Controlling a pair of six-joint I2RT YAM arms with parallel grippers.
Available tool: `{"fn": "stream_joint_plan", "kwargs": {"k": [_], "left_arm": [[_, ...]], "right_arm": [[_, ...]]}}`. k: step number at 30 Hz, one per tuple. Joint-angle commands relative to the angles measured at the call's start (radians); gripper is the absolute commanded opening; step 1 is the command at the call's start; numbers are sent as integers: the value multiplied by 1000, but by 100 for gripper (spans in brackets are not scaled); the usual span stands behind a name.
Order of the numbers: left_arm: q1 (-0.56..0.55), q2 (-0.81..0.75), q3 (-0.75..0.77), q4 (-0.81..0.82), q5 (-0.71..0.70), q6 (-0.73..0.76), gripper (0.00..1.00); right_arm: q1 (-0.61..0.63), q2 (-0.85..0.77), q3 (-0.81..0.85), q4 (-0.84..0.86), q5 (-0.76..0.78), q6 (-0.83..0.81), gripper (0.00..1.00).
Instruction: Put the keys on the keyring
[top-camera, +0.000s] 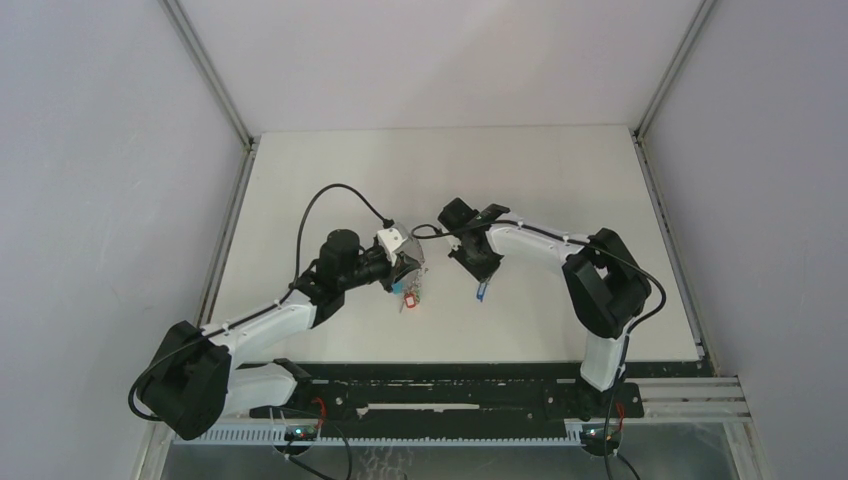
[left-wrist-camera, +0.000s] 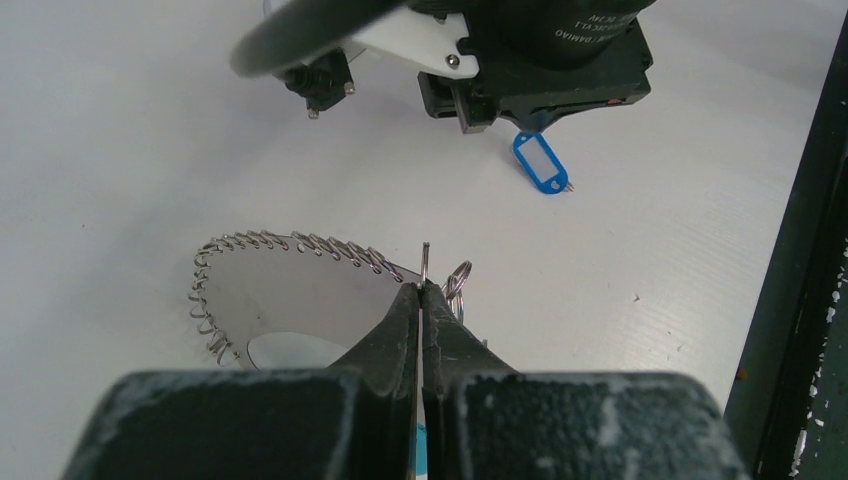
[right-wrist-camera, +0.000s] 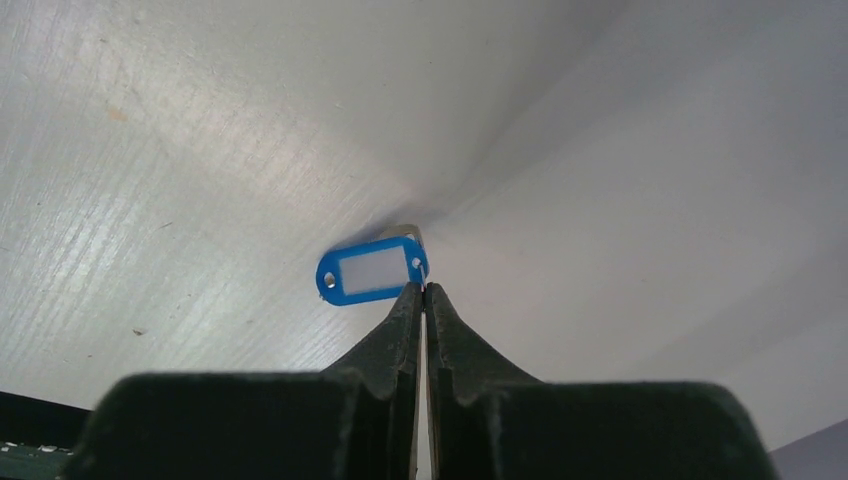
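Between the tips of the left gripper, whose fingers we found pressed tight together, a thin wire of the keyring was pinched. The loop, strung with many small silver pieces, curved away to the left of those tips over the white table. Ahead of that gripper and slightly to its right, apart from the ring, the right gripper pointed down, its fingers likewise closed to a slit. At their very tips we saw the blue key tag held by one end, its body reaching out to the left of the fingers. We could not tell whether it touched the table.
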Motion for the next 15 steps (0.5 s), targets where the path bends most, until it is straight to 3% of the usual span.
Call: {"fn": "stream_joint_plan", "kwargs": {"k": [1,15], "left_arm": [[4,-25,-2,62,4,1,0],[4,-34,-7,64,6,-2,0]], "right_arm": [[7,-103,-16,-2,29,-15,0],[17,-283,-130,-268,233,75,0]]}}
